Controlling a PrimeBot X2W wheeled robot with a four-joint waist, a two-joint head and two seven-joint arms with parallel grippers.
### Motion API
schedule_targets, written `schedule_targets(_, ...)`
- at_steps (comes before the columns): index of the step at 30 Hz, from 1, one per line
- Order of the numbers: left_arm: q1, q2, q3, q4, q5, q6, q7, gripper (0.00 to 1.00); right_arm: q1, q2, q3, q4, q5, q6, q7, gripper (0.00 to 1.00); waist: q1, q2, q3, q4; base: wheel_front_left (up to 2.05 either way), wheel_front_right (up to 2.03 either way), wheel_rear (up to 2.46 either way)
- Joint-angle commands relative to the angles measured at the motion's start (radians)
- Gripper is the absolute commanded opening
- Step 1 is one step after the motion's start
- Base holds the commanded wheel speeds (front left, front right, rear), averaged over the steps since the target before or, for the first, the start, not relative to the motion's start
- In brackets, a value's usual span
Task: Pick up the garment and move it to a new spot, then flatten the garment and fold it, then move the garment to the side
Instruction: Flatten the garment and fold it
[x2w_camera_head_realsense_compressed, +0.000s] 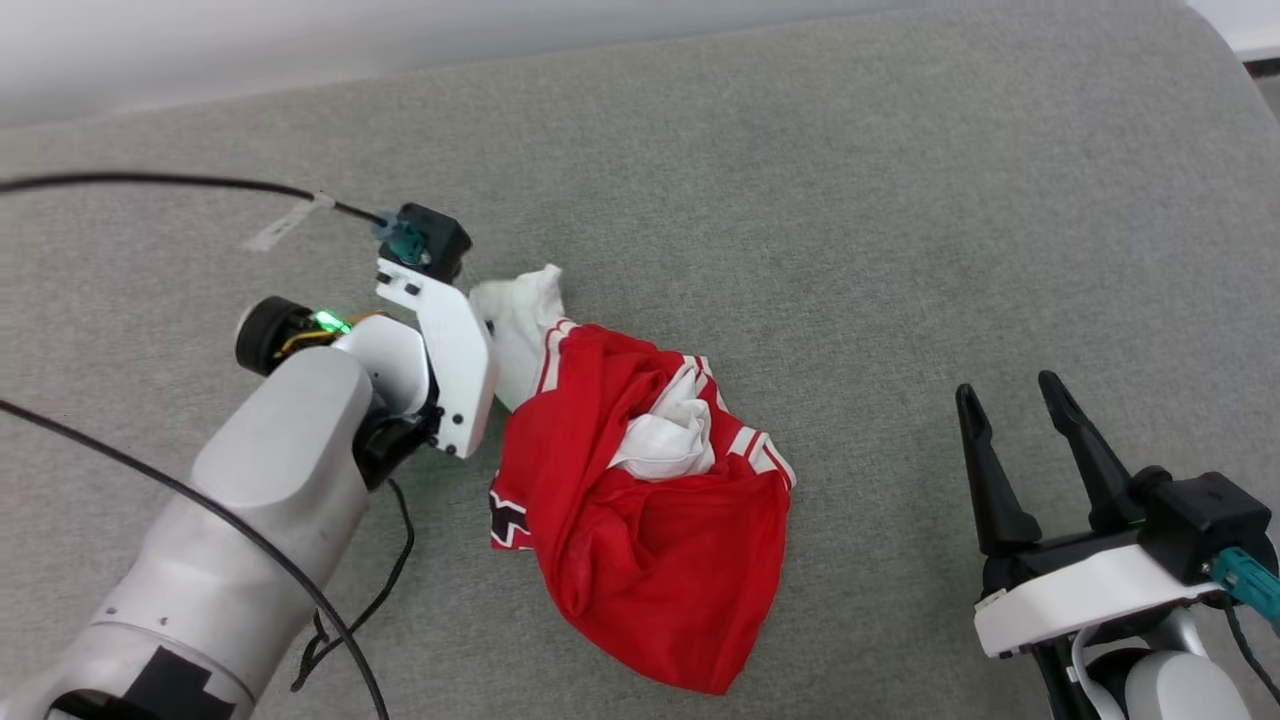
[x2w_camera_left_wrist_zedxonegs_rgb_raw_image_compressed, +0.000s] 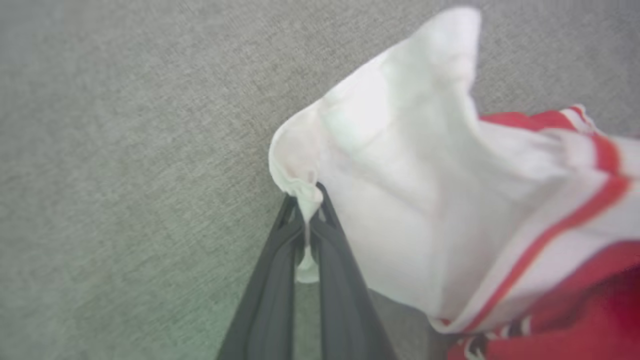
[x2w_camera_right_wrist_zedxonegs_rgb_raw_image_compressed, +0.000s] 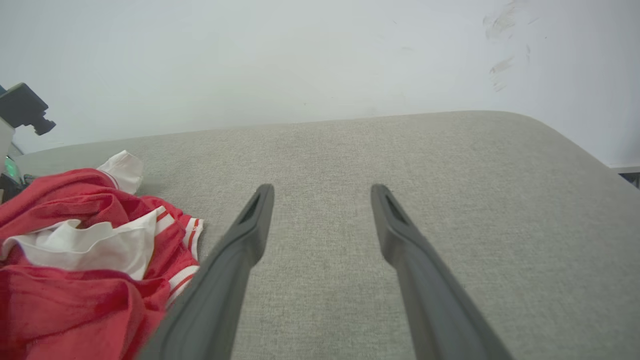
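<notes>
**Desk:** Count for me, starting at the claws.

**Me:** Two claws, one shirt. My left claw is pinched tight on the shirt. A fold of white sleeve edge is squeezed between its fingers, at the middle of the left wrist view. My right claw is spread wide with nothing in it, at the lower right of the head view.

**Desk:** Where's the shirt against them?

**Me:** In the head view it lies crumpled at the centre. The red body is toward the bottom, and the white sleeve runs up to my left wrist at centre left. I count two sleeves: one is in the pinch, and the other, white with red stripes, is bunched in the middle of the heap. A bit of dark lettering shows at its left edge. The shirt is well apart from my right claw. In the right wrist view it sits at the lower left, left of both fingers.

**Desk:** And around it?

**Me:** A grey woven cushion lies under everything. A pale wall runs across the top of the right wrist view. I also count two black cables on the left of the head view.
</notes>
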Motion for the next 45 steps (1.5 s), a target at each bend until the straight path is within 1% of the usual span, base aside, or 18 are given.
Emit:
schedule_targets(1, -0.003, 0.019, 0.005, -0.017, 0.003, 0.002, -0.059, 0.00, -0.002, 0.000, -0.005, 0.004, 0.005, 0.000, -0.004, 1.00, -0.0001, 0.0000, -0.021, 0.023, 0.00, 0.00, 0.00)
schedule_targets(4, 0.002, 0.047, 0.018, -0.055, 0.003, 0.002, -0.145, 0.00, 0.012, 0.000, -0.014, 0.005, -0.001, 0.000, 0.002, 1.00, -0.0001, 0.0000, -0.041, 0.051, 0.00, 0.00, 0.00)
schedule_targets(5, 0.002, 0.047, 0.018, -0.055, 0.003, 0.002, -0.145, 0.00, 0.012, 0.000, -0.014, 0.005, -0.001, 0.000, 0.002, 1.00, -0.0001, 0.0000, -0.041, 0.051, 0.00, 0.00, 0.00)
schedule_targets(7, 0.029, 0.065, 0.032, -0.085, -0.005, 0.002, -0.188, 0.00, 0.017, 0.000, -0.024, 0.002, -0.004, 0.000, 0.006, 1.00, -0.0001, 0.0000, -0.053, 0.071, 0.00, 0.00, 0.00)
schedule_targets(10, 0.077, 0.109, 0.054, -0.151, -0.014, 0.016, -0.242, 0.00, 0.023, 0.000, -0.040, -0.003, -0.005, 0.000, 0.012, 1.00, -0.0001, 0.0000, -0.074, 0.098, 0.00, 0.00, 0.00)
schedule_targets(11, 0.157, 0.153, 0.083, -0.231, -0.030, 0.051, -0.287, 0.00, 0.033, 0.000, -0.055, -0.008, -0.007, 0.000, 0.019, 1.00, -0.0001, 0.0000, -0.091, 0.124, 0.00, 0.00, 0.00)
schedule_targets(15, 0.311, 0.215, 0.123, -0.349, -0.062, 0.125, -0.319, 0.00, 0.045, 0.000, -0.067, -0.014, -0.005, 0.000, 0.024, 1.00, -0.0001, 0.0000, -0.112, 0.153, 0.00, 0.00, 0.00)
schedule_targets(19, 0.494, 0.252, 0.161, -0.445, -0.124, 0.202, -0.320, 0.00, 0.056, 0.000, -0.065, -0.016, 0.000, 0.000, 0.028, 1.00, -0.0001, 0.0000, -0.125, 0.162, 0.00, 0.00, 0.00)
schedule_targets(22, 0.625, 0.258, 0.189, -0.486, -0.178, 0.251, -0.330, 0.00, 0.056, 0.000, -0.059, -0.016, 0.000, 0.000, 0.030, 1.00, -0.0001, 0.0000, -0.134, 0.160, 0.00, 0.00, 0.00)
schedule_targets(25, 0.739, 0.246, 0.212, -0.512, -0.230, 0.292, -0.341, 0.00, 0.063, 0.000, -0.057, -0.014, 0.000, 0.000, 0.029, 1.00, -0.0001, 0.0000, -0.146, 0.155, 0.00, 0.00, 0.00)
schedule_targets(27, 0.807, 0.237, 0.218, -0.519, -0.259, 0.306, -0.342, 0.00, 0.067, 0.000, -0.056, -0.012, 0.000, 0.000, 0.031, 1.00, -0.0001, 0.0000, -0.157, 0.150, 0.00, 0.00, 0.00)
schedule_targets(30, 0.875, 0.220, 0.212, -0.526, -0.286, 0.312, -0.342, 0.00, 0.080, 0.000, -0.061, -0.013, -0.004, 0.000, 0.036, 1.00, -0.0001, 0.0000, -0.175, 0.146, 0.00, 0.00, 0.00)
schedule_targets(31, 0.887, 0.215, 0.210, -0.530, -0.286, 0.314, -0.350, 0.37, 0.081, 0.000, -0.064, -0.014, -0.005, 0.000, 0.038, 1.00, -0.0001, 0.0000, -0.181, 0.146, 0.00, 0.00, 0.00)
schedule_targets(32, 0.890, 0.213, 0.210, -0.537, -0.276, 0.316, -0.368, 1.00, 0.083, 0.000, -0.066, -0.016, -0.007, 0.000, 0.038, 1.00, -0.0001, 0.0000, -0.188, 0.146, 0.00, 0.00, 0.00)
schedule_targets(36, 0.869, 0.204, 0.229, -0.567, -0.236, 0.325, -0.469, 1.00, 0.102, 0.000, -0.073, -0.023, -0.012, 0.000, 0.048, 1.00, -0.0001, 0.0000, -0.214, 0.150, 0.00, 0.00, 0.00)
schedule_targets(40, 0.847, 0.200, 0.242, -0.611, -0.175, 0.349, -0.569, 1.00, 0.114, 0.000, -0.070, -0.028, -0.014, 0.000, 0.059, 1.00, -0.0001, 0.0000, -0.240, 0.151, 0.00, 0.00, 0.00)
schedule_targets(43, 0.839, 0.190, 0.259, -0.675, -0.134, 0.380, -0.608, 1.00, 0.123, 0.000, -0.068, -0.031, -0.013, 0.000, 0.066, 1.00, -0.0001, 0.0000, -0.255, 0.149, 0.00, 0.00, 0.00)
schedule_targets(45, 0.845, 0.191, 0.267, -0.717, -0.107, 0.391, -0.619, 1.00, 0.126, 0.000, -0.068, -0.035, -0.010, 0.000, 0.069, 1.00, -0.0001, 0.0000, -0.259, 0.148, 0.00, 0.00, 0.00)
